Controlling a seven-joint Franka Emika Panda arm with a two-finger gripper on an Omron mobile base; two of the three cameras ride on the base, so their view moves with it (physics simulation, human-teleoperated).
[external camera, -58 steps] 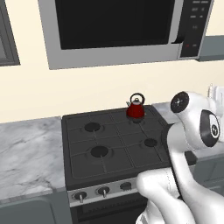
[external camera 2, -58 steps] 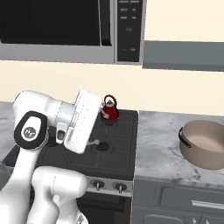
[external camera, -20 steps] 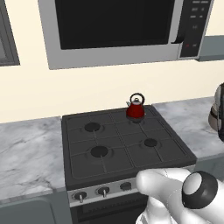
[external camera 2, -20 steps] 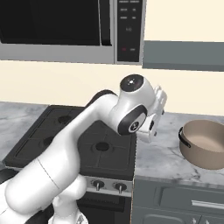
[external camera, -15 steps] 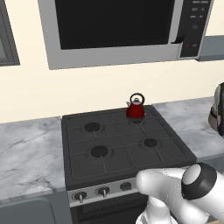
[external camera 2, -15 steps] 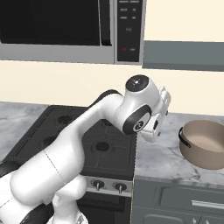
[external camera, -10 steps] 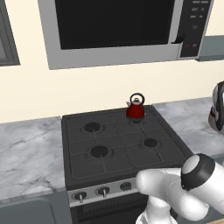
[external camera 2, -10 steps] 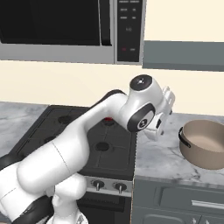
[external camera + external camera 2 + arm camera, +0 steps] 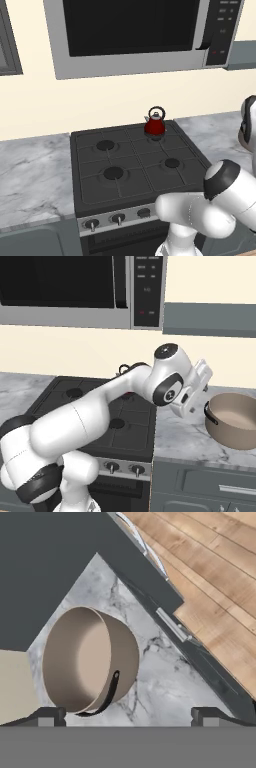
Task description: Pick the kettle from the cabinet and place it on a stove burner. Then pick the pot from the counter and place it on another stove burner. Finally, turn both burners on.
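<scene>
Marble worktop carries the pot, whose dark handle faces the hand camera between wide-open jaws; kettle sits on a rear burner.

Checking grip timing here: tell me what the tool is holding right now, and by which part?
Nothing. The tool is open, its tips apart above the counter, with the pot ahead and untouched.

A silver-framed microwave with a black window hangs on the cream wall above the cooking area, its button panel to the right. Wooden floor planks run below, perhaps oak-toned.
</scene>
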